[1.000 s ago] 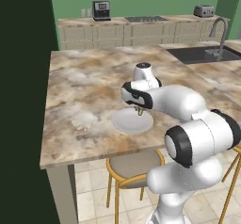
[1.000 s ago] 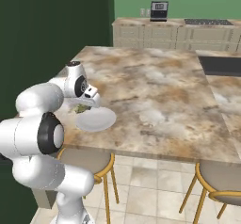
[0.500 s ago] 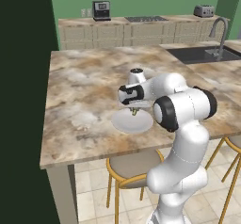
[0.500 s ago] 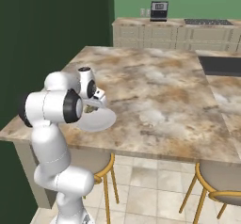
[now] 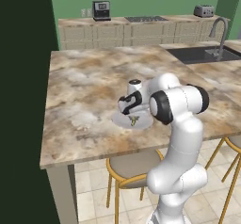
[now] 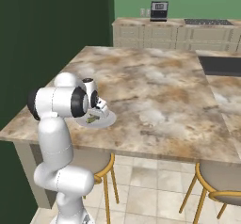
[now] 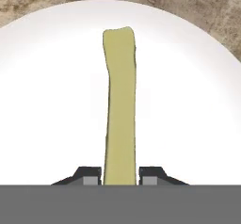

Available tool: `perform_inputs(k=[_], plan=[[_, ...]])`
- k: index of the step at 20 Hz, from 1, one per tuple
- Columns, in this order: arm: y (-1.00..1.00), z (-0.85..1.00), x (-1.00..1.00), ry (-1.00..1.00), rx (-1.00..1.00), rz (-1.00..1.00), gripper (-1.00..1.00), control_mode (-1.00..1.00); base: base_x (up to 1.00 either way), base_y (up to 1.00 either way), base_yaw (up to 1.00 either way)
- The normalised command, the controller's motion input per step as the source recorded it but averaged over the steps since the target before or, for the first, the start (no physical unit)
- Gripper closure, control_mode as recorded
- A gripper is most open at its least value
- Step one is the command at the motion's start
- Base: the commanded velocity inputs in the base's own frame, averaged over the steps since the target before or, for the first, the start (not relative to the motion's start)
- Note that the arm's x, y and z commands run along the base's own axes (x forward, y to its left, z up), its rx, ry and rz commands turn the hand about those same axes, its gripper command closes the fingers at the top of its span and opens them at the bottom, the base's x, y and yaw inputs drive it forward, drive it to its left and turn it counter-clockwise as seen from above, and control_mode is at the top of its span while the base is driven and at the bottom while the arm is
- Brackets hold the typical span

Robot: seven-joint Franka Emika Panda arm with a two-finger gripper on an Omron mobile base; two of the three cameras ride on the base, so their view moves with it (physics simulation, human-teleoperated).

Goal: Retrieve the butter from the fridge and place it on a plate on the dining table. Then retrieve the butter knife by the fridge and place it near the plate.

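Note:
The butter (image 7: 120, 105) is a thin olive-yellow stick, and my gripper (image 7: 120, 178) is shut on its near end, one dark fingertip on each side. It hangs just over the middle of the white plate (image 7: 188, 115). In the left base view the gripper (image 5: 133, 120) points down over the plate (image 5: 123, 121) near the front edge of the dining table (image 5: 84, 96). From the right base camera, the butter (image 6: 92, 119) shows above the plate (image 6: 107, 121) beneath the hand. The fridge and the butter knife are out of view.
Gold-legged stools (image 5: 129, 169) stand under the table's front edge, another at the right (image 6: 219, 180). A sink with a faucet (image 5: 217, 35) is set in the table's far right. The back counter holds a coffee machine (image 5: 100, 10) and a toaster (image 5: 204, 11).
The arm has folded in closer over the plate, elbow rising. The hand stays over the plate with the butter still held.

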Motion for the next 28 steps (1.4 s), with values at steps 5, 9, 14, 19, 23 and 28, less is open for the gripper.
perform_inputs(k=[5, 9, 14, 19, 23, 28], plan=[[0.00, -0.17, 0.00, -0.09, 0.02, 0.00, 1.00, -1.00, 0.00, 0.00, 0.00], [0.00, -0.12, 0.00, -0.05, 0.03, 0.00, -1.00, -1.00, 0.00, 0.00, 0.00], [0.00, 0.00, 0.00, -0.02, 0.00, 0.00, -1.00, -1.00, 0.00, 0.00, 0.00], [0.00, 0.13, 0.00, 0.00, -0.02, 0.00, -1.00, -1.00, 0.00, 0.00, 0.00], [0.00, 0.92, -0.14, 0.07, -0.01, 0.00, -1.00, -1.00, 0.00, 0.00, 0.00], [-0.24, 1.00, -0.83, 0.20, -0.01, 0.01, -1.00, -1.00, 0.00, 0.00, 0.00]])
